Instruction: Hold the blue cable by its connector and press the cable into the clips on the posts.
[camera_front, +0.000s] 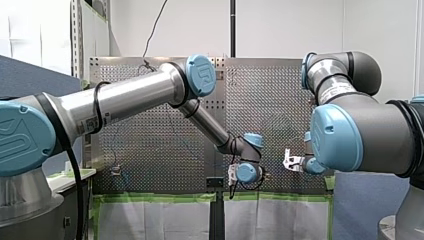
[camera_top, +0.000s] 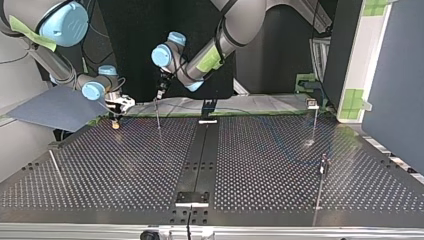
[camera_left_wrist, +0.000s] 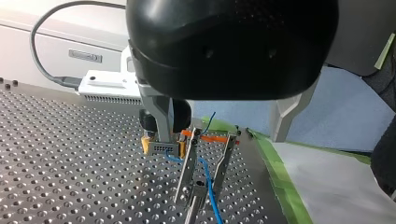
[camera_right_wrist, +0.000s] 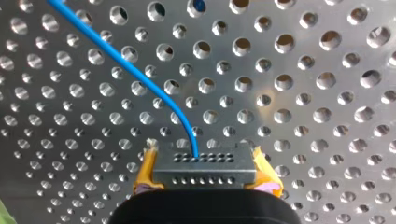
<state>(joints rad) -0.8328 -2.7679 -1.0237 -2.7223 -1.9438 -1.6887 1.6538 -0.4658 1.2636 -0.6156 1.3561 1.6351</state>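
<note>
My left arm (camera_front: 130, 97) is reaching out past the middle with its elbow bent. Its wrist is pointing my left gripper (camera_left_wrist: 198, 193) downward, the metal fingers (camera_left_wrist: 187, 168) standing apart. My right arm (camera_front: 370, 130) is folding in from the side, and my right gripper (camera_right_wrist: 205, 168) is clamping the connector (camera_right_wrist: 205, 181) between its yellow pads (camera_right_wrist: 145, 170).

Perforated table (camera_top: 100, 175), green tape (camera_left_wrist: 275, 163), grey board (camera_top: 55, 107)
</note>
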